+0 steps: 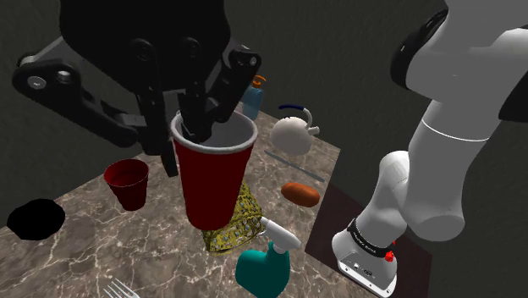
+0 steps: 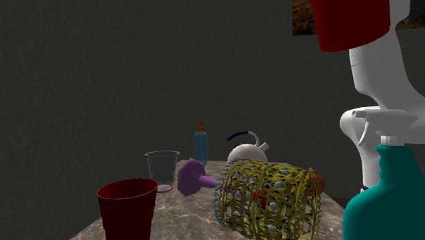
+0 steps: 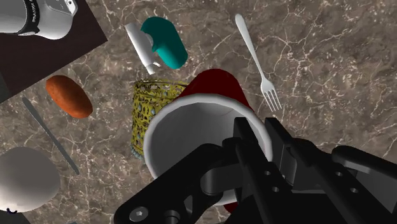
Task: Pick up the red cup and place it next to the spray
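The gripper (image 1: 184,135) is clamped on the rim of the red cup (image 1: 213,173), with one black finger inside the white interior and the other against the red outer wall. The cup hangs upright, lifted clear of the marble table (image 1: 101,254). It is higher than the teal spray bottle (image 1: 266,264) and close to it, over a gold wire basket (image 1: 233,222) that lies on its side just beside the spray bottle's white trigger head. A fork (image 3: 254,60) lies flat near the spray bottle on the bare marble. On the spray bottle's other side, an orange-brown oblong (image 1: 300,193) rests near it. A knife (image 1: 296,165) lies farther off, and a white kettle (image 1: 294,131) stands beyond that. A blue bottle (image 1: 252,100) with an orange top is well apart from the spray bottle at the far edge of the table. A second red cup (image 1: 127,182) stands upright well apart from the spray bottle, toward the shoulder view's left. In the second exterior view, a clear glass (image 2: 162,169) and a purple object (image 2: 193,177) sit past the basket from the spray bottle.
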Controlling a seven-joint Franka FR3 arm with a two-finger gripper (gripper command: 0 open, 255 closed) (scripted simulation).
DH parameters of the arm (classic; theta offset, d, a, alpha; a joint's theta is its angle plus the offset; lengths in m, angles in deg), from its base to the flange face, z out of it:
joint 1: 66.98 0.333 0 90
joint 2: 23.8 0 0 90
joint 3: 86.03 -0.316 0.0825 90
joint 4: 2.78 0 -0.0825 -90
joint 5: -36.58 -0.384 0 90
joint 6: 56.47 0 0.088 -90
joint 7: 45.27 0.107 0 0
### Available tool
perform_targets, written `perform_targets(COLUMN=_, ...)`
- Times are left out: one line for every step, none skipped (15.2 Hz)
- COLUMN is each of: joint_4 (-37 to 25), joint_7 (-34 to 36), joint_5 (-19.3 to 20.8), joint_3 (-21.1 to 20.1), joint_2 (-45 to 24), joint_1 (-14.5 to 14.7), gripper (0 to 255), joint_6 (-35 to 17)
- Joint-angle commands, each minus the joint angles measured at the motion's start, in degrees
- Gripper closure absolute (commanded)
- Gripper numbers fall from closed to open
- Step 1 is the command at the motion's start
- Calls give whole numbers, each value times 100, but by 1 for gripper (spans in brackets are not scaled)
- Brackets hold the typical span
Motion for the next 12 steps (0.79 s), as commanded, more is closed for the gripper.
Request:
perform_targets(joint_4=279, joint_7=0, joint_5=-61, joint_3=2, joint_2=99, joint_1=-53, gripper=255, joint_6=-194)
perform_targets(joint_4=443, joint_7=-18, joint_5=-98, joint_3=7, joint_2=163, joint_1=-93, gripper=255, joint_6=-303)
perform_targets(joint_4=600, joint_7=-35, joint_5=-133, joint_3=13, joint_2=222, joint_1=-127, gripper=255, joint_6=-409)
perform_targets(joint_4=750, joint_7=-52, joint_5=-164, joint_3=19, joint_2=277, joint_1=-159, gripper=255, joint_6=-512)
perform_targets(joint_4=895, joint_7=-68, joint_5=-194, joint_3=25, joint_2=329, joint_1=-188, gripper=255, joint_6=-613)
perform_targets(joint_4=1035, joint_7=-83, joint_5=-221, joint_3=30, joint_2=377, joint_1=-214, gripper=255, joint_6=-712)
perform_targets(joint_4=1170, joint_7=-98, joint_5=-246, joint_3=36, joint_2=422, joint_1=-238, gripper=255, joint_6=-808)
perform_targets(joint_4=1300, joint_7=-111, joint_5=-269, joint_3=42, joint_2=464, joint_1=-259, gripper=255, joint_6=-903)
perform_targets(joint_4=1427, joint_7=-124, joint_5=-291, joint_3=48, joint_2=503, joint_1=-279, gripper=255, joint_6=-996)
perform_targets(joint_4=1549, joint_7=-137, joint_5=-311, joint_3=53, joint_2=540, joint_1=-297, gripper=255, joint_6=-1088)
perform_targets(joint_4=1668, joint_7=-148, joint_5=-329, joint_3=58, joint_2=574, joint_1=-313, gripper=255, joint_6=-1178)
perform_targets(joint_4=1784, joint_7=-159, joint_5=-346, joint_3=63, joint_2=605, joint_1=-328, gripper=255, joint_6=-1267)
